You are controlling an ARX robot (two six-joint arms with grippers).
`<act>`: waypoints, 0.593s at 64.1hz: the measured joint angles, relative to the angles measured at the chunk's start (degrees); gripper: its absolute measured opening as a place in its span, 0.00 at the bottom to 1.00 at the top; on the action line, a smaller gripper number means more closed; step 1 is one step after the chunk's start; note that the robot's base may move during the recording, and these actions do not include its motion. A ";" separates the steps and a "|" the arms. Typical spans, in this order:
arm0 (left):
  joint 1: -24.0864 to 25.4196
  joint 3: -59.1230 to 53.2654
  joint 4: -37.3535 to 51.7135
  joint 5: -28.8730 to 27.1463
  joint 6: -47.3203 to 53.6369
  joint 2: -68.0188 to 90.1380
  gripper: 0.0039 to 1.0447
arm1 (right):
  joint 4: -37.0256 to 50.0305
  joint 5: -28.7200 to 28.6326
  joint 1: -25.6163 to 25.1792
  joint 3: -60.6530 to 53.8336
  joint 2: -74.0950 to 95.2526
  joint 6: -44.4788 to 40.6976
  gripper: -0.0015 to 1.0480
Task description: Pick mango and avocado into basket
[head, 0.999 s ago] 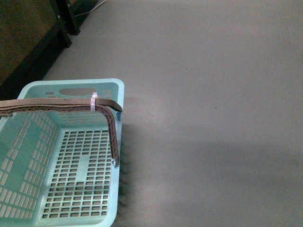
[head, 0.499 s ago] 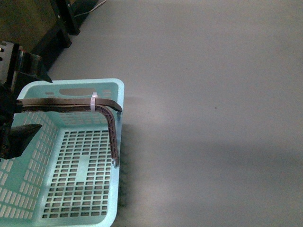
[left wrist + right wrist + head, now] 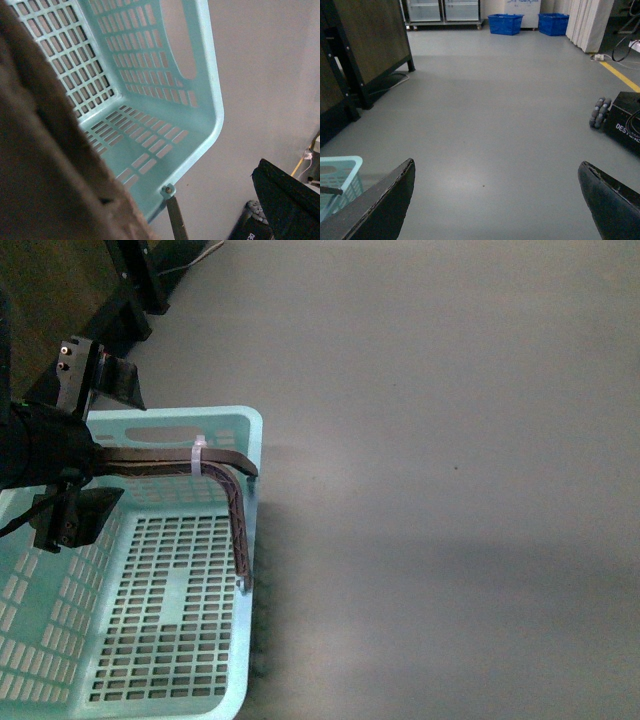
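The teal basket [image 3: 255, 440] is pictured empty on the grey floor [image 3: 450, 490]. Neither mango nor avocado is seen, so both picks are judged outstanding. The left end effector [image 3: 130, 448] is spread wide astride the handle [image 3: 225, 465], and the right end effector [image 3: 496, 167] is held open and empty.

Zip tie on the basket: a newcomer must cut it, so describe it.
A teal slotted basket stands on the grey floor, a brown-grey handle spanning its top. The zip tie is the thin white band around that handle near its bend, the only white thing there.
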 joint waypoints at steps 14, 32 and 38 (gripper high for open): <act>0.35 0.24 0.09 -0.24 -1.53 0.94 0.58 | 0.00 0.00 0.00 0.00 0.00 0.00 0.92; 0.81 -1.22 -0.09 -1.14 -4.79 -0.63 0.14 | 0.00 0.00 0.00 -0.02 0.00 0.00 0.92; 0.20 -3.15 -1.46 -1.77 -6.01 -3.76 0.14 | 0.00 0.00 0.00 0.00 0.00 -0.02 0.92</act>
